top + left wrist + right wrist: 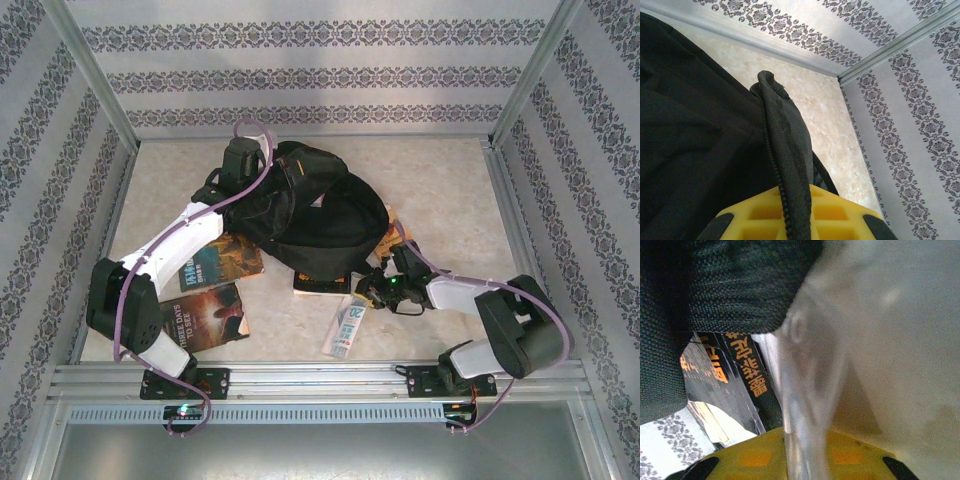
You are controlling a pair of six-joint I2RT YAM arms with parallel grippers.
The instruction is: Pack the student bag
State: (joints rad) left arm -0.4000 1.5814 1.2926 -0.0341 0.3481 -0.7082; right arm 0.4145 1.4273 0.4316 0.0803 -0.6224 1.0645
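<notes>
The student bag (310,215) is a large black backpack lying in the middle of the table, its opening facing the near side. My left gripper (243,160) is at the bag's far left top. In the left wrist view my left gripper (795,222) is shut on the bag's zipper edge (782,150), which stands up as a raised fold. My right gripper (374,290) is low at the bag's near right, at the top end of a white and blue plastic pack (345,325). In the right wrist view the pack's clear edge (807,390) runs between the closing jaws of my right gripper (802,465).
Two dark books (222,262) (208,318) lie under my left arm. A black book with orange lettering (740,375) (320,283) pokes out from under the bag's near edge. Another book (392,232) lies at the bag's right. Patterned walls enclose the table.
</notes>
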